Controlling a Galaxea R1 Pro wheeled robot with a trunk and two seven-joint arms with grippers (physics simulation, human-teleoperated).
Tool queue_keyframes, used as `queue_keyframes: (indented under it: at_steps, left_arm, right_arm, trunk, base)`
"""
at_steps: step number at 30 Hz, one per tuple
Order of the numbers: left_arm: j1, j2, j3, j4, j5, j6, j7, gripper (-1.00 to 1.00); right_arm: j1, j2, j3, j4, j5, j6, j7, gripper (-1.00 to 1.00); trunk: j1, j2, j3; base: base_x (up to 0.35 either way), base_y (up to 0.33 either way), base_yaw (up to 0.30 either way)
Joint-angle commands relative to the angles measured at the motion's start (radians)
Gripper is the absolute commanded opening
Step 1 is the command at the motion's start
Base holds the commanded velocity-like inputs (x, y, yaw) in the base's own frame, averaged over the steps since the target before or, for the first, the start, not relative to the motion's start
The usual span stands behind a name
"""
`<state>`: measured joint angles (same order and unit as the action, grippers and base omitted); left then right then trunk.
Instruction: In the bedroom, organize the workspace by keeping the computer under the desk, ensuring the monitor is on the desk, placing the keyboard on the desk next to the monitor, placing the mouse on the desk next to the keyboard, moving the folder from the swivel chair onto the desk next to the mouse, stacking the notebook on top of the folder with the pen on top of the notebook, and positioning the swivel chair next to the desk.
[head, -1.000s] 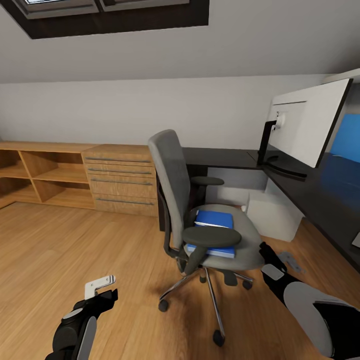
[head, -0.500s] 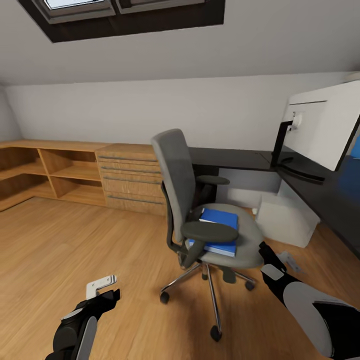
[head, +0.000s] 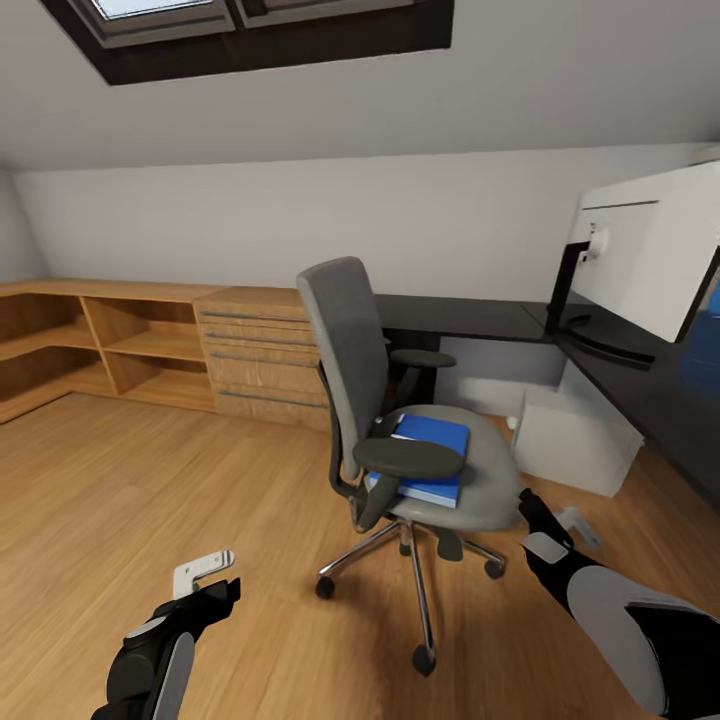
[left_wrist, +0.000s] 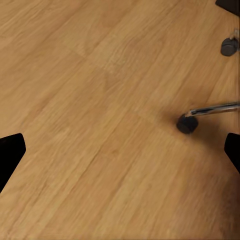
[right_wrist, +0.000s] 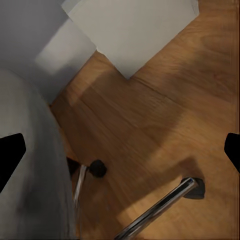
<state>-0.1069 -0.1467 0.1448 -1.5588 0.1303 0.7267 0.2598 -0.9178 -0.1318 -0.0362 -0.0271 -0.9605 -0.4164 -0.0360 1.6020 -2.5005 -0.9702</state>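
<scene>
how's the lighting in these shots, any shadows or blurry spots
Head view: even, soft light, a faint shadow on the floor under the swivel chair. Right wrist view: broad soft shadows across the floor, the chair seat's edge blurred. Left wrist view: evenly lit, slightly soft.

Open wooden floor (head: 150, 480) lies from 7 to 10 o'clock. At 12, the swivel chair (head: 400, 400) blocks the desk (head: 480, 318), its near armrest (head: 408, 458) overhanging the folder (head: 432, 460).

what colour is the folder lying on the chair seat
Bright blue. The folder shows best in the head view, lying on the grey chair seat.
</scene>
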Motion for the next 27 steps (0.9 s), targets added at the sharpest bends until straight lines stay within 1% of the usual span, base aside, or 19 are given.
queue_keyframes:
  at_steps: [1,11,14,21,27]
  left_arm:
    - [0.0,-0.001,0.001,-0.001,0.011,0.004,0.007,1.0]
    - [0.0,0.0,0.004,0.0,0.01,0.002,0.009,1.0]
    - [0.0,0.001,0.005,0.017,0.009,0.002,0.011,1.0]
    - [0.0,0.001,0.006,0.023,0.008,0.001,0.012,1.0]
    - [0.0,0.001,0.007,0.023,0.008,0.0,0.012,1.0]
  right_arm:
    - [0.0,0.0,-0.004,0.0,0.005,-0.001,-0.004,1.0]
    - [0.0,-0.001,-0.005,-0.001,0.004,-0.001,-0.004,1.0]
    - [-0.001,-0.001,-0.004,-0.001,0.005,-0.001,-0.003,1.0]
    - [-0.001,-0.001,-0.004,-0.001,0.005,-0.001,-0.003,1.0]
    - [-0.001,-0.001,-0.004,-0.001,0.005,-0.002,-0.002,1.0]
  trunk:
    - [0.0,0.0,-0.001]
    - [0.0,0.0,-0.001]
    - [0.0,0.0,-0.001]
    - [0.0,0.0,-0.001]
    - [0.0,0.0,-0.001]
  base:
    - [0.0,0.0,-0.232]
    - [0.0,0.0,-0.25]
    - [0.0,0.0,-0.072]
    - [0.01,0.0,-0.015]
    - [0.203,0.0,-0.002]
